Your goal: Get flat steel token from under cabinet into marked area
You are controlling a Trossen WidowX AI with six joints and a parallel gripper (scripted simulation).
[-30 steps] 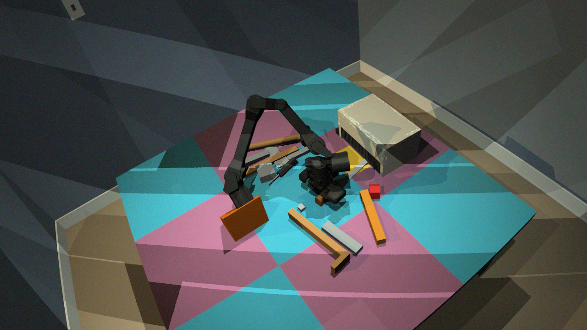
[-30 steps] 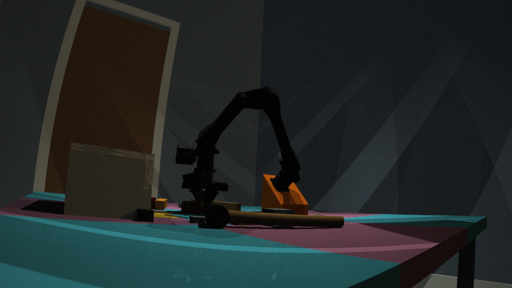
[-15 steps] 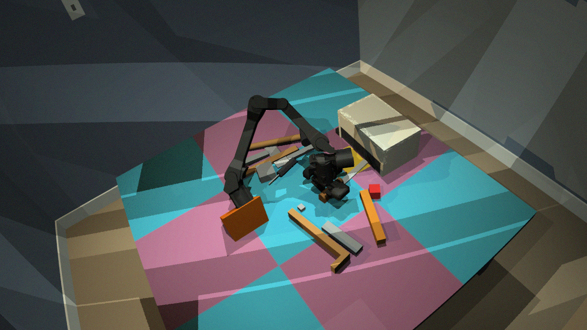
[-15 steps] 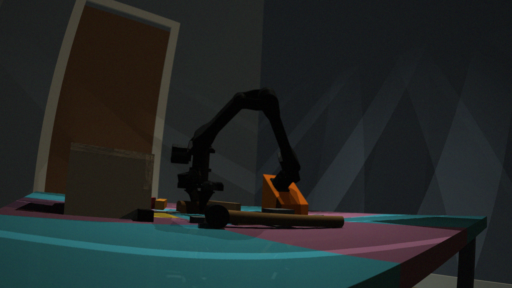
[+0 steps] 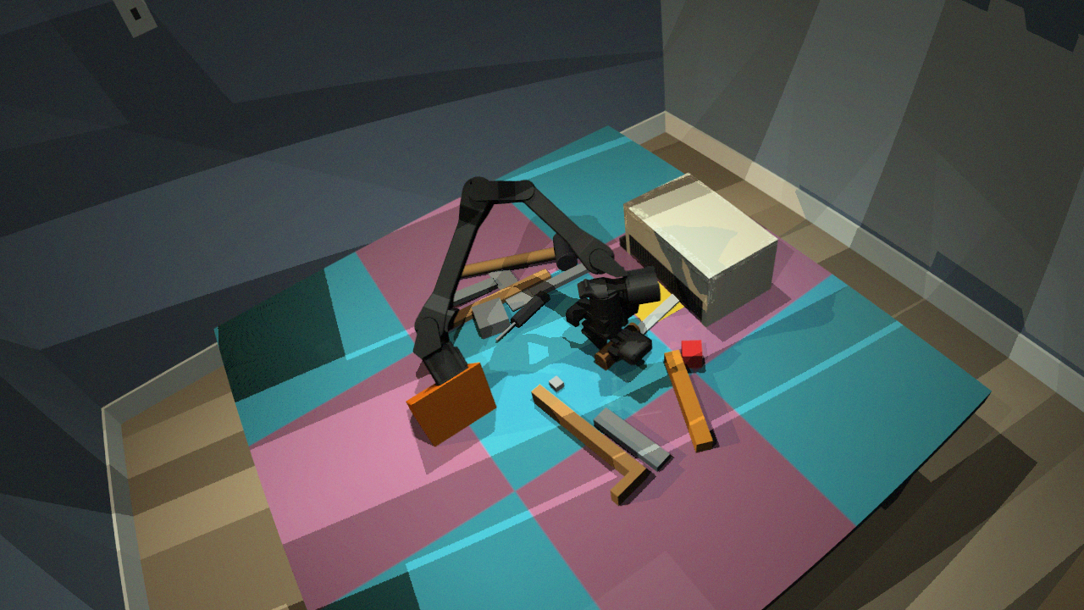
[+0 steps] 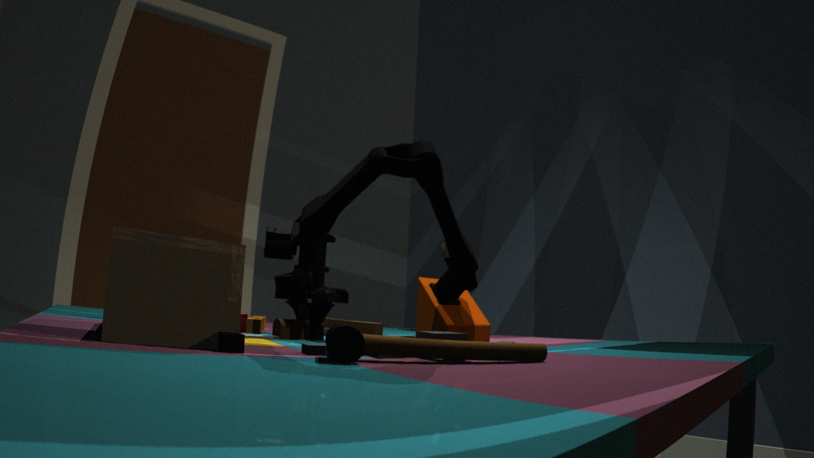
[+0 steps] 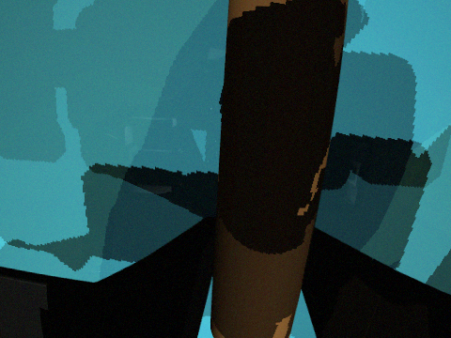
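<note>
The pale cabinet (image 5: 708, 227) (image 6: 170, 284) stands at the back, with dark vent slots low on its front. The yellow marked area (image 5: 649, 309) (image 6: 262, 342) lies before it, partly hidden by the arm. I cannot make out the steel token in any view. My gripper (image 6: 311, 334) (image 7: 255, 231) points down, low over the table in front of the marked area. It is shut on a round brown handle (image 5: 604, 356) (image 7: 263, 277). A flat grey blade (image 5: 659, 313), in line with the handle, reaches over the marked area's near right part toward the cabinet. Its join to the handle is hidden by the gripper.
A red cube (image 5: 691, 353) and an orange bar (image 5: 689, 402) lie right of the gripper. An L-shaped wooden piece (image 5: 579, 429), a grey bar (image 5: 633, 440) and a small pale cube (image 5: 556, 383) lie nearer. A screwdriver (image 5: 524, 313), grey blocks and a mallet (image 6: 455, 348) lie left.
</note>
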